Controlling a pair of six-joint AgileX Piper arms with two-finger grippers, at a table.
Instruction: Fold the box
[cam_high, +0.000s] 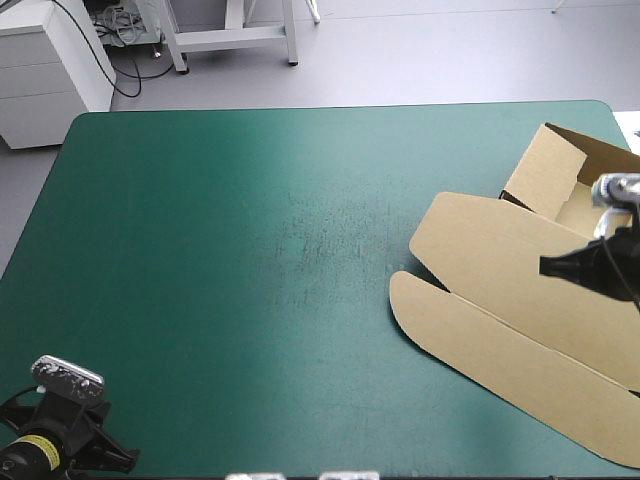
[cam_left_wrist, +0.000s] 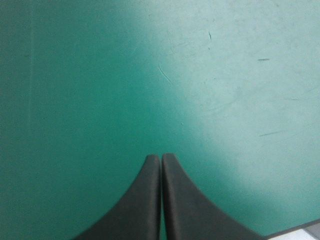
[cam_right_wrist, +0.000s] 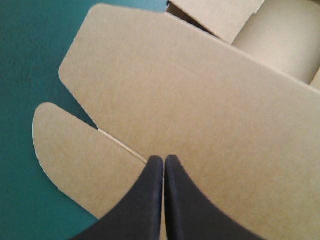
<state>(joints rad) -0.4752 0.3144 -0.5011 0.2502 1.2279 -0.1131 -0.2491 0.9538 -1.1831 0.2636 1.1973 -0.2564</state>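
Observation:
The brown box (cam_high: 500, 290) lies at the table's right side. Its far part has walls raised into an open tray (cam_high: 560, 180), and the lid panel with its rounded flaps (cam_high: 470, 345) lies flat toward the table's middle. My right gripper (cam_high: 547, 266) is shut and hovers over the flat lid panel (cam_right_wrist: 200, 95). Its tips (cam_right_wrist: 164, 159) point at the crease by the rounded flap (cam_right_wrist: 75, 150) and hold nothing. At the table's front left corner my left gripper (cam_left_wrist: 161, 158) is shut over bare teal-green cover, far from the box.
The teal-green cover (cam_high: 250, 250) stretches left of the box. The box reaches the table's right edge (cam_high: 625, 120). A white cabinet (cam_high: 45, 70) and a stand's legs (cam_high: 230, 35) are beyond the far edge.

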